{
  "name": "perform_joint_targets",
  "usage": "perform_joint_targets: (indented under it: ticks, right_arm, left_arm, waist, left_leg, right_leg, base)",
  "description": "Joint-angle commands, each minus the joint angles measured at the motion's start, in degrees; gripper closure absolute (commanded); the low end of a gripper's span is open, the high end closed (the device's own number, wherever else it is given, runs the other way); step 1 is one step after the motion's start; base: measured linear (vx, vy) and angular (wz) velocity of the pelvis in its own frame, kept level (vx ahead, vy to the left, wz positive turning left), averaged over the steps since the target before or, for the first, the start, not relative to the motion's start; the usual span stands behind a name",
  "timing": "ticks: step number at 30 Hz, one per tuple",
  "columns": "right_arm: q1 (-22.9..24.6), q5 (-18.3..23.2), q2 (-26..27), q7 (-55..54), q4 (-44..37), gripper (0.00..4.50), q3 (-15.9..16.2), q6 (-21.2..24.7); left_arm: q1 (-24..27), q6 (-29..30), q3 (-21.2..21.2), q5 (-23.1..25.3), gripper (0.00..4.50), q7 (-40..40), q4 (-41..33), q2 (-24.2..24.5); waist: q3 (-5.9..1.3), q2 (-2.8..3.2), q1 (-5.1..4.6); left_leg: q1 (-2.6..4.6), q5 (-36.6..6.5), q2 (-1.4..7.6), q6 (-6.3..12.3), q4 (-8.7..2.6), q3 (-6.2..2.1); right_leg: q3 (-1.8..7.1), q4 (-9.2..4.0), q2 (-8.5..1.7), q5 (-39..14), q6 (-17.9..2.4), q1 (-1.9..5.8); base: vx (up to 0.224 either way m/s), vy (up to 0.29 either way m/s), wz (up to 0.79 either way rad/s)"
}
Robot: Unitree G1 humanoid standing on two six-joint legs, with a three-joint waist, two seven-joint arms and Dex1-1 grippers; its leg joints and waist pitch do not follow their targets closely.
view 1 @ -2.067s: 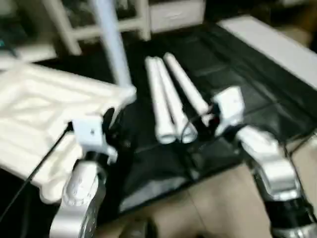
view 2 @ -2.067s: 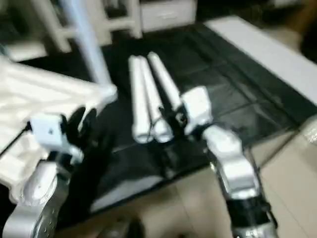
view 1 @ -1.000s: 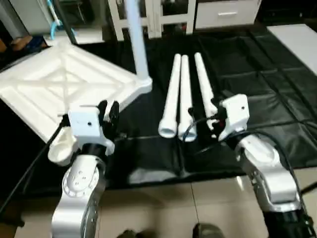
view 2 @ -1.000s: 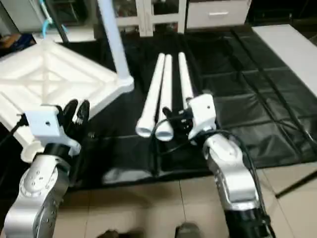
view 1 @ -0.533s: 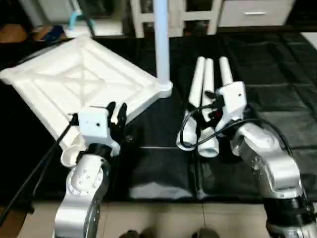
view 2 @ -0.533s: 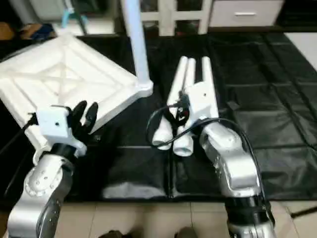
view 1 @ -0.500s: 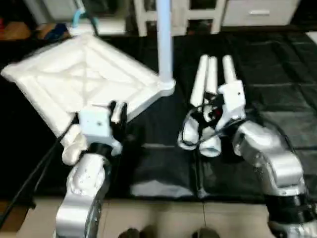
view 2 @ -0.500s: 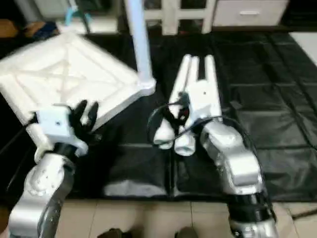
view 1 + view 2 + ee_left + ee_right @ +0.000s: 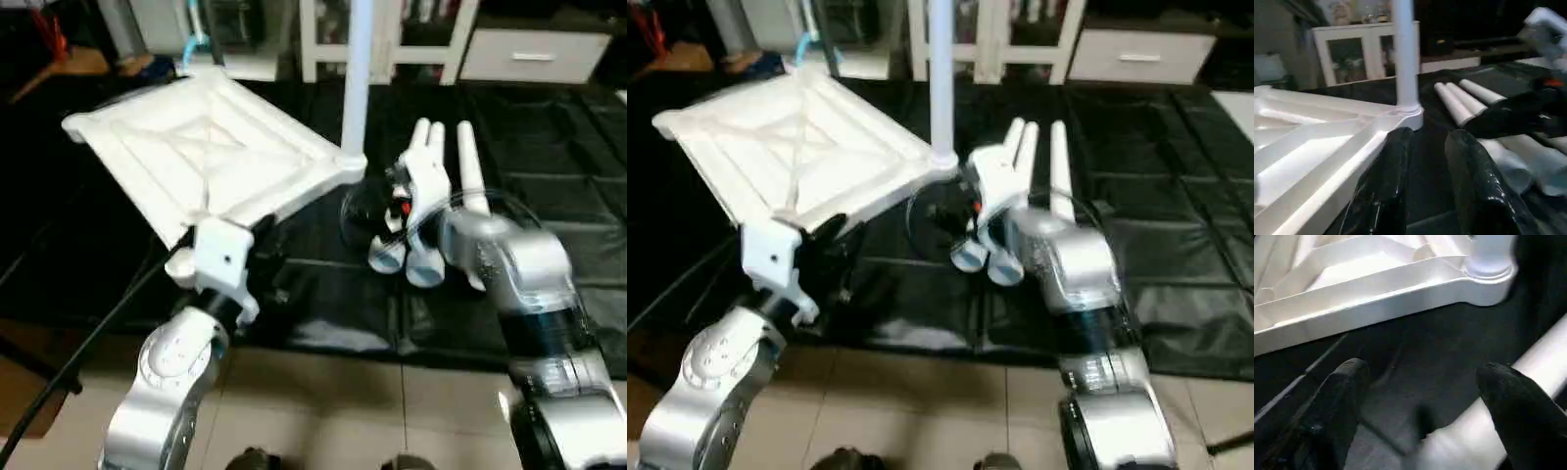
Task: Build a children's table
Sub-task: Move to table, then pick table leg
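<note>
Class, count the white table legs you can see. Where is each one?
4: one leg stands upright in the tabletop corner socket; three lie side by side on the black mat.

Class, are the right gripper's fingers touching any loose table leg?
Apart. The right wrist view shows both fingers open above the leg, with dark mat between.

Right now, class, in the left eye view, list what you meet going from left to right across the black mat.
Upturned tabletop → left pincer → upright leg standing in the tabletop's corner socket → right pincer → loose legs lying side by side.
</note>
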Motion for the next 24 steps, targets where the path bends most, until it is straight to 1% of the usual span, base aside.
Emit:
perform_joint_targets:
  ticks: [1, 2, 3, 4, 5, 6, 7, 8, 9, 10, 11, 12, 13, 14, 15, 16, 18, 19, 20, 21, 22, 23, 24]
  right_arm:
    - [-2.87, -1.22, 0.95, -3.67, 4.94, 0.31, -2.42, -1.27]
    - [-4.3, -1.64, 1.15, -4.56, 7.33, 0.31, -2.89, -2.26]
    - [-6.53, -2.3, 1.39, -5.81, 11.06, 0.17, -3.48, -3.82]
    - [-7.4, -2.5, 1.34, -6.01, 12.48, 0.17, -3.44, -4.31]
    - [-8.16, -2.43, 1.5, -6.27, 13.77, 0.07, -3.67, -4.88]
    - [-9.98, -2.14, 1.9, -6.71, 16.96, 0.07, -4.21, -6.25]
    - [-9.98, -2.14, 1.9, -6.71, 16.96, 0.07, -4.21, -6.25]
    - [-11.84, -1.68, 2.36, -7.38, 20.44, 0.07, -5.17, -7.55]
    - [-13.48, -1.4, 2.61, -7.31, 24.01, 0.07, -5.68, -8.57]
    - [-13.48, -1.4, 2.61, -7.31, 24.01, 0.07, -5.68, -8.57]
    - [-14.68, -1.27, 2.8, -6.76, 27.19, 0.07, -6.1, -9.33]
    - [-15.22, -1.35, 2.87, -6.47, 28.69, 0.07, -6.25, -9.65]
    - [-15.56, -1.43, 2.9, -6.2, 29.76, 0.07, -6.29, -9.79]
    - [-15.86, -1.63, 2.92, -6.24, 30.89, 0.07, -6.33, -10.19]
    - [-16.65, -2.18, 2.97, -6.4, 33.81, 0.07, -6.46, -11.2]
    - [-17.06, -2.35, 3.05, -6.56, 35.48, 0.07, -6.75, -11.56]
    - [-17.07, -2.53, 3.19, -7.08, 36.86, 0.07, -7.0, -11.62]
    - [-17.07, -2.53, 3.19, -7.08, 36.86, 0.07, -7.0, -11.62]
    - [-17.19, -2.78, 3.17, -7.57, 37.75, 0.07, -7.0, -11.93]
    - [-17.65, -3.7, 3.03, -8.93, 39.81, 0.07, -6.83, -13.38]
    - [-17.79, -3.87, 2.99, -9.1, 40.26, 0.07, -6.79, -13.71]
    - [-18.11, -4.54, 2.87, -9.83, 41.43, 0.07, -6.5, -15.06]
    - [-18.2, -4.82, 2.81, -10.05, 41.77, 0.07, -6.33, -15.66]
  left_arm:
    - [-0.36, 0.55, 0.11, -0.26, 3.11, -0.64, 0.21, 0.6]
    - [-0.38, 0.45, 0.36, -0.29, 3.11, -0.64, 0.28, 0.63]
    - [-0.42, 0.29, 0.71, -0.35, 3.11, -0.64, 0.41, 0.68]
    - [-0.43, 0.25, 0.8, -0.41, 3.11, -0.65, 0.46, 0.75]
    - [-0.43, 0.28, 0.76, -0.42, 3.11, -0.66, 0.44, 0.78]
    - [-0.38, 0.52, 0.53, -0.54, 3.11, -0.96, 0.26, 1.01]
    - [-0.38, 0.52, 0.53, -0.54, 3.11, -0.96, 0.26, 1.01]
    - [-0.32, 0.9, 0.29, -0.73, 3.11, -1.38, -0.01, 1.29]
    - [-0.06, 1.57, -0.12, -1.07, 3.11, -2.34, -0.46, 1.92]
    - [-0.06, 1.57, -0.12, -1.07, 3.11, -2.34, -0.46, 1.92]
    - [0.27, 2.43, -0.58, -1.47, 3.11, -3.51, -1.01, 2.76]
    - [0.43, 2.79, -0.73, -1.68, 3.11, -3.99, -1.25, 3.11]
    - [0.58, 3.07, -0.8, -1.87, 3.11, -4.36, -1.44, 3.38]
    - [0.75, 3.44, -0.85, -2.21, 3.11, -4.86, -1.71, 3.72]
    - [1.26, 4.47, -0.97, -3.17, 3.11, -6.23, -2.47, 4.63]
    - [1.69, 5.38, -1.15, -4.13, 3.11, -7.49, -3.2, 5.36]
    - [2.62, 6.9, -1.72, -5.53, 3.11, -9.42, -4.83, 6.74]
    - [2.62, 6.9, -1.72, -5.53, 3.11, -9.42, -4.83, 6.74]
    - [3.09, 7.59, -2.12, -6.27, 3.11, -10.27, -5.74, 7.39]
    - [3.81, 8.85, -2.81, -7.23, 3.11, -11.7, -7.32, 8.78]
    - [3.91, 9.06, -2.92, -7.27, 3.11, -11.89, -7.6, 9.06]
    - [4.06, 9.45, -3.09, -7.05, 3.11, -12.12, -8.18, 9.68]
    - [4.02, 9.43, -3.0, -6.86, 3.11, -11.94, -8.2, 9.67]
  waist:
    - [-4.04, -0.8, -0.2]
    - [-4.04, -0.8, -0.2]
    - [-4.16, -1.06, -0.21]
    - [-4.19, -1.22, -0.11]
    - [-4.23, -1.16, 0.01]
    - [-4.46, -1.92, 0.07]
    - [-4.61, -1.49, 0.18]
    - [-4.61, -1.49, 0.18]
    - [-4.92, -1.89, -0.01]
    - [-5.34, -1.67, 0.19]
    - [-5.5, -1.97, 0.23]
    - [-5.7, -1.76, 0.42]
    - [-5.85, -1.8, 0.5]
    - [-5.85, -1.8, 0.5]
    - [-6.11, -1.95, 0.74]
    - [-6.16, -2.05, 0.91]
    - [-5.99, -1.9, 1.24]
    - [-5.72, -1.92, 1.32]
    - [-5.57, -2.06, 1.35]
    - [-5.3, -1.99, 1.52]
    - [-5.32, -1.9, 1.58]
    - [-5.0, -1.92, 1.6]
    - [-4.74, -1.99, 1.52]
  left_leg:
    - [1.56, -18.83, 2.19, -3.84, -6.22, -0.43]
    - [1.56, -18.83, 2.19, -3.84, -6.22, -0.43]
    - [1.45, -18.5, 2.3, -3.75, -6.21, -0.17]
    - [1.46, -18.25, 2.27, -3.45, -6.17, 0.11]
    - [1.49, -17.55, 2.31, -3.24, -6.15, 0.21]
    - [1.46, -15.69, 2.42, -2.49, -6.09, 0.46]
    - [1.31, -14.14, 2.44, -1.95, -6.05, 0.6]
    - [1.31, -14.14, 2.44, -1.95, -6.05, 0.6]
    - [0.82, -14.3, 2.35, -1.5, -6.07, 0.67]
    - [0.96, -11.91, 2.41, -1.08, -5.8, 0.84]
    - [0.93, -9.94, 2.45, -0.5, -5.6, 1.04]
    - [0.83, -6.23, 2.43, 0.89, -5.35, 1.17]
    - [0.46, -2.92, 2.39, 2.17, -5.07, 1.3]
    - [0.46, -2.92, 2.39, 2.17, -5.07, 1.3]
    - [0.51, 0.7, 2.41, 4.17, -4.66, 1.56]
    - [0.48, 2.09, 2.48, 5.32, -4.5, 1.79]
    - [0.57, 2.27, 2.8, 6.55, -4.51, 2.05]
    - [0.61, 0.65, 2.99, 6.52, -4.71, 2.26]
    - [0.68, -0.61, 3.12, 6.14, -4.84, 2.38]
    - [0.91, -3.74, 3.31, 4.95, -5.13, 2.5]
    - [1.0, -5.05, 3.4, 4.12, -5.22, 2.48]
    - [1.1, -7.65, 3.38, 2.64, -5.43, 2.64]
    - [1.09, -10.13, 3.41, 1.16, -5.74, 2.64]
  right_leg:
    - [0.28, -4.58, -0.66, -15.26, -9.67, 0.68]
    - [0.28, -4.58, -0.66, -15.26, -9.67, 0.68]
    - [0.23, -4.52, -0.67, -15.16, -9.92, 0.58]
    - [0.26, -4.72, -0.61, -15.38, -9.64, 0.56]
    - [0.35, -4.7, -0.55, -14.73, -9.54, 0.46]
    - [0.46, -4.64, -0.45, -12.89, -9.75, 0.41]
    - [0.42, -4.45, -0.45, -11.81, -10.16, 0.46]
    - [0.42, -4.45, -0.45, -11.81, -10.16, 0.46]
    - [0.3, -4.25, -0.27, -10.79, -10.42, 0.52]
    - [0.32, -3.94, -0.17, -7.02, -10.94, 0.33]
    - [0.36, -3.8, -0.09, -4.16, -11.31, 0.27]
    - [0.24, -3.27, 0.11, 0.9, -12.57, 0.3]
    - [0.07, -2.84, 0.18, 4.94, -13.73, 0.58]
    - [0.07, -2.84, 0.18, 4.94, -13.73, 0.58]
    - [-0.05, -2.42, 0.13, 9.24, -15.54, 0.62]
    - [-0.11, -2.3, 0.14, 10.61, -16.42, 0.59]
    - [-0.28, -2.34, 0.12, 10.38, -17.21, 0.33]
    - [-0.39, -2.52, 0.14, 8.01, -17.32, 0.25]
    - [-0.37, -2.66, 0.09, 6.37, -17.22, 0.18]
    - [-0.35, -3.0, 0.01, 2.4, -16.77, -0.06]
    - [-0.37, -2.97, -0.09, 0.8, -16.55, -0.1]
    - [-0.37, -3.25, 0.11, -2.28, -15.61, -0.43]
    - [-0.33, -3.46, 0.09, -5.05, -14.58, -0.44]
  base:
    - [-0.055, 0.001, -0.02]
    - [0.0, 0.0, 0.0]
    - [0.0, 0.0, 0.0]
    - [0.0, 0.0, 0.0]
    - [0.0, 0.0, 0.0]
    - [0.0, 0.0, 0.0]
    - [0.0, 0.0, 0.0]
    - [0.0, 0.0, 0.0]
    - [0.0, 0.0, 0.0]
    - [0.0, 0.0, 0.0]
    - [0.0, 0.0, 0.0]
    - [0.0, 0.0, 0.0]
    - [0.0, 0.0, 0.0]
    - [0.0, 0.0, 0.0]
    - [0.0, 0.0, 0.0]
    - [0.0, 0.0, 0.0]
    - [0.0, 0.0, 0.0]
    - [0.0, 0.0, 0.0]
    - [0.0, 0.0, 0.0]
    - [0.0, 0.0, 0.0]
    - [0.0, 0.0, 0.0]
    - [0.0, 0.0, 0.0]
    - [0.0, 0.0, 0.0]
